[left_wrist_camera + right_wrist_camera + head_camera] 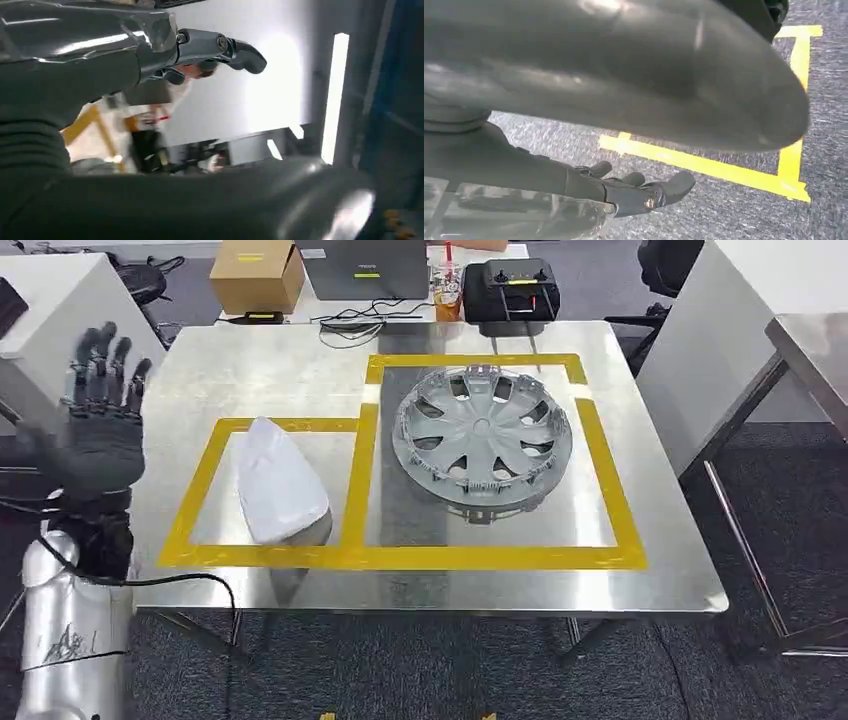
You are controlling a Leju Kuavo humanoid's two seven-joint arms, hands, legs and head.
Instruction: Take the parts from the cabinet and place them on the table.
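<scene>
Spreading upward and apart, the dark fingers (103, 365) of the left hand (98, 425) hold nothing; the hand is raised, upright, off the left edge of the steel table (300, 365), level with the smaller yellow tape box (205, 465). Inside that box lies the white part (278, 488), a smooth tapered shell whose long axis runs from the far side of the table toward the near side, its narrow end pointing away from the robot and its broad end near the front tape line. To its right, in the larger tape box, the grey wheel cover (482, 438) lies flat with its spokes facing up, well apart from the white part. The left wrist view shows the same hand (200, 50) from behind, thumb and fingers extended with nothing between them, against a blurred background of white wall and yellow tape. The right wrist view shows the right hand (644, 192) hanging over grey carpet (734, 210) marked with yellow floor tape (724, 170); its fingers are loosely extended, a little apart, with nothing in them. Beyond the table's far edge, the head view shows a cardboard box (256, 275), a laptop (366, 268), a drink cup (447, 292) and a black controller (512, 288).
</scene>
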